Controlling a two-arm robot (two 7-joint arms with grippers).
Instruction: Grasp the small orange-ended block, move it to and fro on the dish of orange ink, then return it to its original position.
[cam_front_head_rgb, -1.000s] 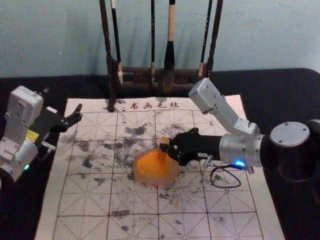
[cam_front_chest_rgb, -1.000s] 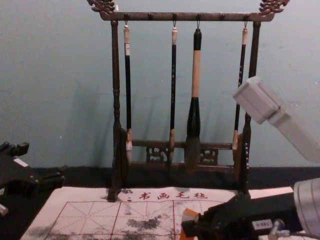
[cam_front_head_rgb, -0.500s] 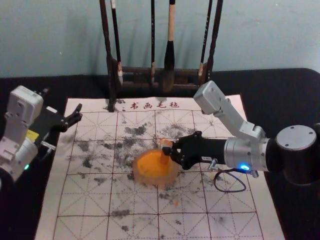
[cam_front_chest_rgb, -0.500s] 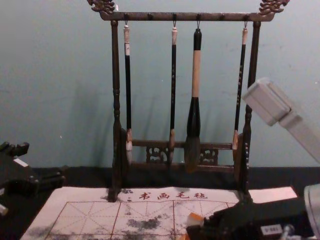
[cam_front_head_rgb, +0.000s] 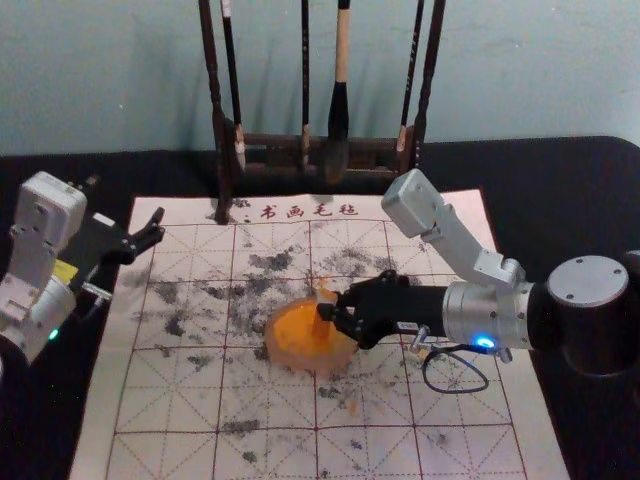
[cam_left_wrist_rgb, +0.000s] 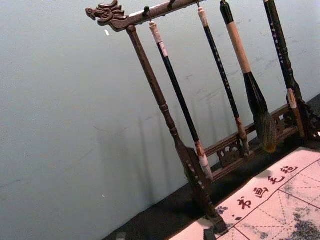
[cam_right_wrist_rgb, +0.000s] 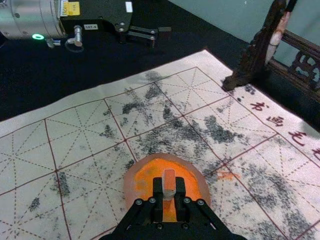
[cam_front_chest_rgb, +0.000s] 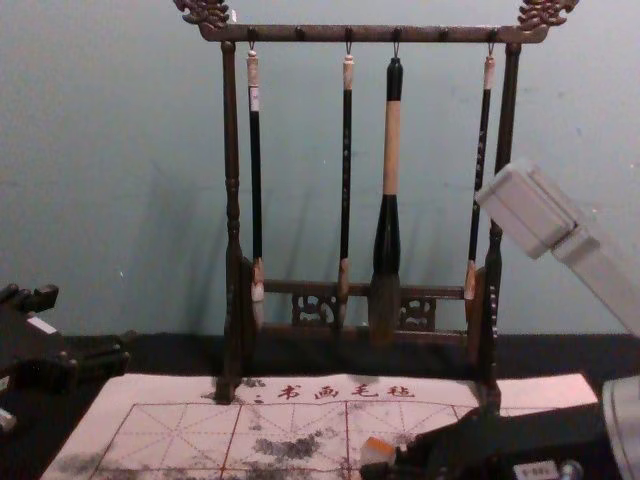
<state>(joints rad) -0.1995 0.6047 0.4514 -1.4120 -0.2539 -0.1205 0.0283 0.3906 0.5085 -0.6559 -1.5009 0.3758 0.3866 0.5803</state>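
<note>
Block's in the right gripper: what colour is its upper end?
Orange; the block's upper end shows best in the right wrist view.

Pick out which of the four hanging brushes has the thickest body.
The third brush from the left in the chest view: its body swells broad and black below a pale wooden stretch, while the other three brushes are slim.
</note>
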